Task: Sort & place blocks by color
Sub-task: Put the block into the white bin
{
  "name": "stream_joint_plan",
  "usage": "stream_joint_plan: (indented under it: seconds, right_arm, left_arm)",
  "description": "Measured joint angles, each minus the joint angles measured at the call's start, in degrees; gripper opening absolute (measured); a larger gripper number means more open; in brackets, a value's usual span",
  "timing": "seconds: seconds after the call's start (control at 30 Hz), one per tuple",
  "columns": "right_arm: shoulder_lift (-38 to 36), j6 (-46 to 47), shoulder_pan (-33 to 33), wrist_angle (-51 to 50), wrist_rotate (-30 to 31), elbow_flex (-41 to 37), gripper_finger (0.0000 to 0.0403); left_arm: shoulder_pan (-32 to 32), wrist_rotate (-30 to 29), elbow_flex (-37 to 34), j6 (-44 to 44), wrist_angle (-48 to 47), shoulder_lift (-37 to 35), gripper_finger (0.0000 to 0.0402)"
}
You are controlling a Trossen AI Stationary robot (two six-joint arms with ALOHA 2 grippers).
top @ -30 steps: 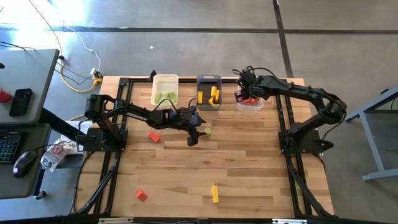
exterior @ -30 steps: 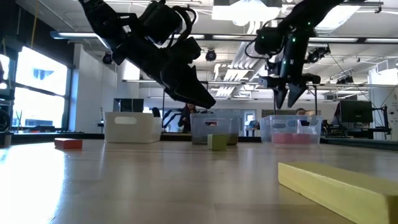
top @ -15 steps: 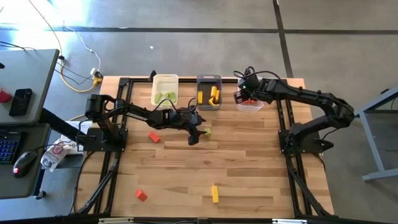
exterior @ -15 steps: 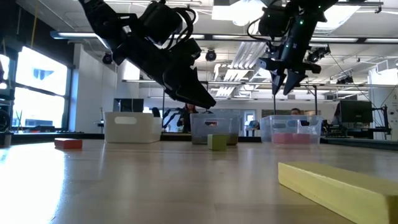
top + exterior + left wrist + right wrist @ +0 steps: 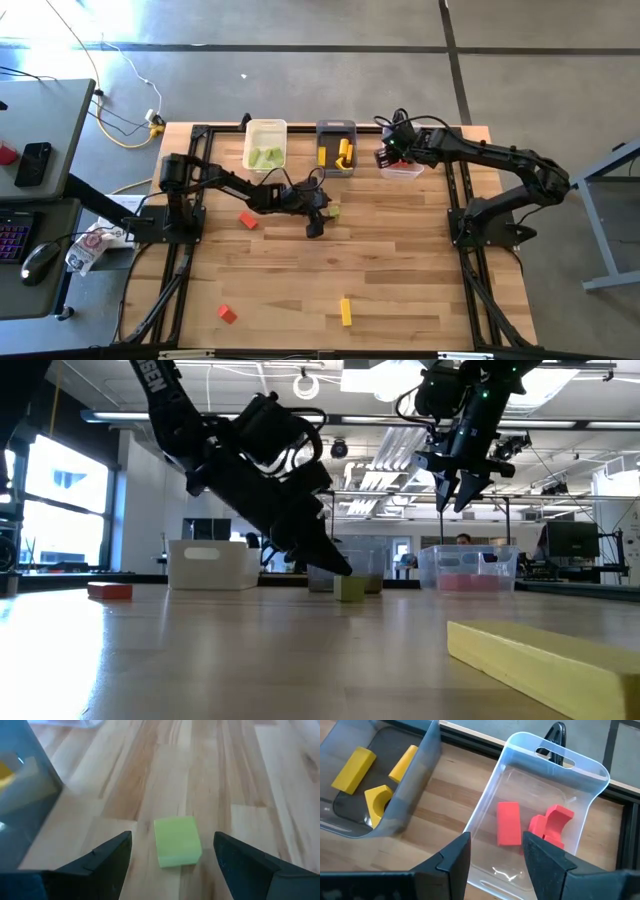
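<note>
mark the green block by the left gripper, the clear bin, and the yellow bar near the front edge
green block (image 5: 177,841), left wrist view, middle of its top face
clear bin (image 5: 546,746), right wrist view, far rim by the handle cutout
yellow bar (image 5: 346,311), high view, middle of its top

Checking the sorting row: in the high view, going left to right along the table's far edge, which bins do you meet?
White bin holding green blocks, then dark grey bin holding yellow blocks, then clear bin holding red blocks.
</note>
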Motion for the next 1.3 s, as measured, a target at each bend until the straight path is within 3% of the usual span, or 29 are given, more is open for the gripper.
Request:
stream_joint_plan:
  seconds: [0.53,0.7,1.0,1.3]
  right_arm:
    - [0.0,-0.07,0.25,-0.22,-0.48,0.02,0.0165]
    - [0.0,-0.01,1.45,-0.28,-0.41,0.02,0.0165]
    - [0.0,2.74,5.66,-0.43,-0.36,0.02,0.0165]
    - [0.0,6.75,12.05,-1.31,-0.22,0.02,0.0165]
  left_arm:
    - [0.07,-0.15,1.66,0.2,4.68,6.91,0.0265]
    - [0.07,-0.15,1.79,1.16,5.56,7.27,0.0225]
    - [0.09,-0.15,1.84,2.14,5.71,7.27,0.0105]
    - [0.57,-1.28,1.79,1.31,1.42,3.78,0.0105]
